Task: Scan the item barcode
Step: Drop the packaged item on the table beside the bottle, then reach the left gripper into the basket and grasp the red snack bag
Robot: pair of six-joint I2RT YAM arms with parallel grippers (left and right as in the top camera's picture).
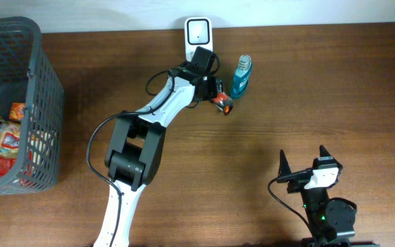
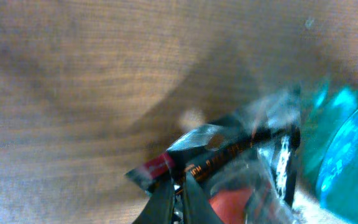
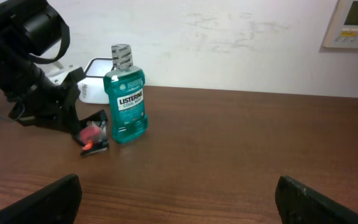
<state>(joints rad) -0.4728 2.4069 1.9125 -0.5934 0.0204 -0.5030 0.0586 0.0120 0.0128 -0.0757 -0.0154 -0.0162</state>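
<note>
Your left pincer (image 1: pixel 219 99) gripped the black-and-red foil packet (image 1: pixel 225 103); your right pincer (image 1: pixel 304 159) gaped; the white scanner (image 1: pixel 197 31) pass was already done.

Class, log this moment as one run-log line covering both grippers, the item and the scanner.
left gripper: shut on snack packet | right gripper: open, empty | mouthwash bottle: upright beside snack packet | scanner: scan done

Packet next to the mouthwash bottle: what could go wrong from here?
1. The left gripper seems to pinch only an edge of the packet; it could slip or twist while being set down.
2. The mouthwash bottle stands upright close beside the packet; a swing of the arm might topple it.
</note>
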